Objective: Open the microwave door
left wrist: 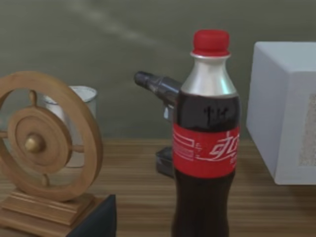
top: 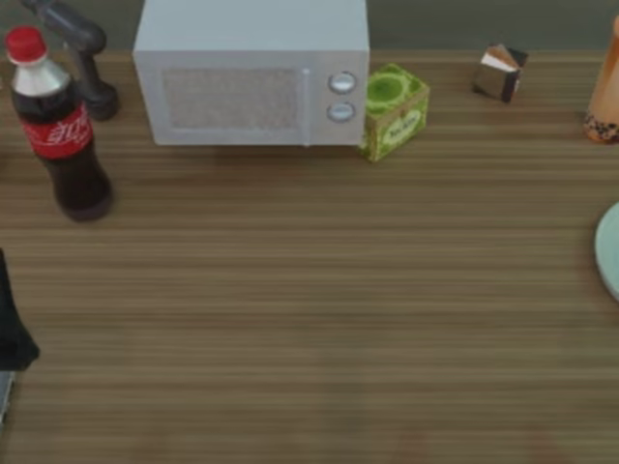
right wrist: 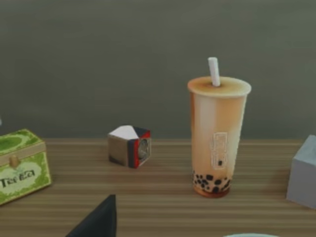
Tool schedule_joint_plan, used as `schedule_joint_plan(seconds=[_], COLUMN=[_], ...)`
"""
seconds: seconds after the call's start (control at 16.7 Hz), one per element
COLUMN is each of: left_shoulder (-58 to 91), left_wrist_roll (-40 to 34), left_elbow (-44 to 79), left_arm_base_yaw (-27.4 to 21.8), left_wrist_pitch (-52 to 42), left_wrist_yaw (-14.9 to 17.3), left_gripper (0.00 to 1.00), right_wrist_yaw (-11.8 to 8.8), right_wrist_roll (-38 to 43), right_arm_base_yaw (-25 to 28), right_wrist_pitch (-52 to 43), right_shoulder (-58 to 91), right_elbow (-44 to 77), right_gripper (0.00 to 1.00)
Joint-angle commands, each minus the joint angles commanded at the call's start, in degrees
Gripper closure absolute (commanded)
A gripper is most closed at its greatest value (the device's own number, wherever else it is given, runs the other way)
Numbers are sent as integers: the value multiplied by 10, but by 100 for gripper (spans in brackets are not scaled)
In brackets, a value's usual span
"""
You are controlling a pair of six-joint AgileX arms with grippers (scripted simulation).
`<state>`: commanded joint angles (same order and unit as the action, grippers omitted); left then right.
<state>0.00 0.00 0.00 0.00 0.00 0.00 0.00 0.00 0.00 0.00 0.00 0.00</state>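
Both arms parked off-table, microwave door [top: 232, 99] shut.

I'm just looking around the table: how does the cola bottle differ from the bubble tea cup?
The cola bottle is dark with a red label and a red screw cap; the bubble tea cup is pale orange-cream, with dark pearls at the bottom and a white straw. The bottle stands near the table's left edge, the cup at the far right. Both stand upright.

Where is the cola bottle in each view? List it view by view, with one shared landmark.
Top view: cola bottle stands at the far left, left of the microwave.
Left wrist view: it fills the centre, beside the microwave's side.
Right wrist view: not in it.
Shared landmark: the microwave.
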Motion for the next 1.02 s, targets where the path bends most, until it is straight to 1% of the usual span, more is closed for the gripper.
schedule_joint_plan(seconds=[0.24,0.48,0.72,1.02], left_shoulder=[17,119,303,603], left_wrist_roll=[-5,-35,-81,-152], left_elbow=[17,122,312,622], left_arm_base_yaw=[-6,-38,-89,-169], left_wrist_pitch=[-10,-70,-168,-324], left_wrist_yaw=[-2,-17,-43,-83], left_gripper=[0,0,0,0], right_wrist_yaw=[0,0,0,0], right_wrist_roll=[0,0,0,0], right_arm_base_yaw=[0,0,0,0], right_wrist_pitch=[0,0,0,0], right_shoulder=[0,0,0,0], right_elbow=[0,0,0,0], right_gripper=[0,0,0,0])
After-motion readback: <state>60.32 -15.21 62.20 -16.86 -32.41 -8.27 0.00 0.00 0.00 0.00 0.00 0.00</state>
